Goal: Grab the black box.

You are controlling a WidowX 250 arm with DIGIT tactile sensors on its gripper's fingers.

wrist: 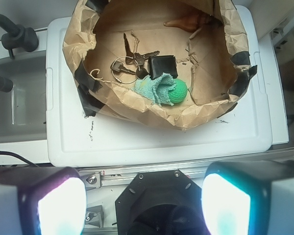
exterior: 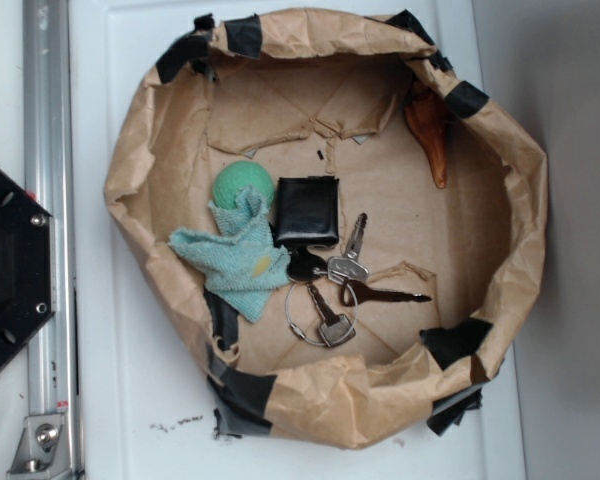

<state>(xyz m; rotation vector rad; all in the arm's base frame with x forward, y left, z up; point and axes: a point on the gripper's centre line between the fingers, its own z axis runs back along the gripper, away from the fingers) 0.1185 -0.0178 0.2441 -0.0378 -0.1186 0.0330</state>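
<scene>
The black box (exterior: 306, 211) lies flat on the floor of a crumpled brown paper nest (exterior: 140, 150) whose rim is patched with black tape (exterior: 245, 35), and the nest sits on a white table (exterior: 130, 400). Just left of the box is a green ball (exterior: 242, 183), and a teal cloth (exterior: 230, 255) is draped against the ball's lower side, hiding part of it and reaching the box's lower left corner. A bunch of keys (exterior: 345, 270) on a wire ring touches the box's bottom edge; its dark fob is partly tucked under the cloth and hard to separate from the box. An orange-brown object (exterior: 428, 130) leans on the far right wall of the nest, its shape unclear. A large black hexagonal plate (exterior: 10, 270) is cut off by the left edge of the exterior view, beside a metal rail (exterior: 42, 200). In the wrist view the hand (wrist: 142, 205) hangs well back from the nest, over the plate, its two fingers (wrist: 225, 200) spread wide with nothing between them; they are blurred, glowing and cropped by the bottom edge. The box (wrist: 162, 64) shows there beyond the nest's near wall, between keys and ball.
</scene>
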